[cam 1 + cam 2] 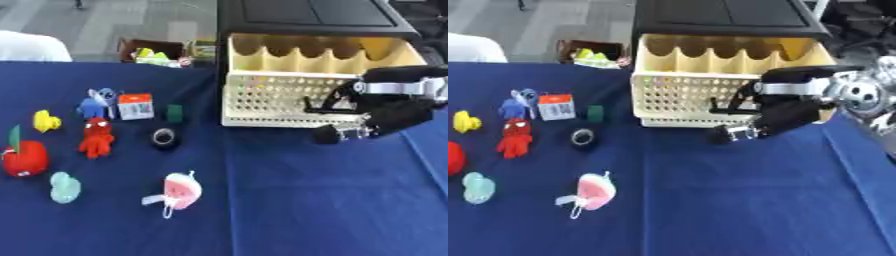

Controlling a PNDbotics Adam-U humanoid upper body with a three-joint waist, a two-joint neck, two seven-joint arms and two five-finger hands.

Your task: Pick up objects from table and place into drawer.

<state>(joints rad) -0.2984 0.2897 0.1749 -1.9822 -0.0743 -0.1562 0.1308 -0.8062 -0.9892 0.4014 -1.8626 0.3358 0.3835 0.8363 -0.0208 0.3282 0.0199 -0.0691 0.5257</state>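
the drawer (289,100) is cream-yellow with a perforated front, pulled open from a black cabinet, scalloped dividers inside; on the blue cloth to its left lie the objects: a red apple-like plush (24,157) with a green stem, a yellow toy (45,121), a blue figure (96,104), a small white and orange box (136,106), a red octopus-like toy (97,137), a black tape roll (164,137), a dark green block (174,113), a mint-green piece (64,187), a pink and white plush (179,192) nearest the camera

A brown box (150,47) of bright items sits beyond the blue-clothed table (306,200).
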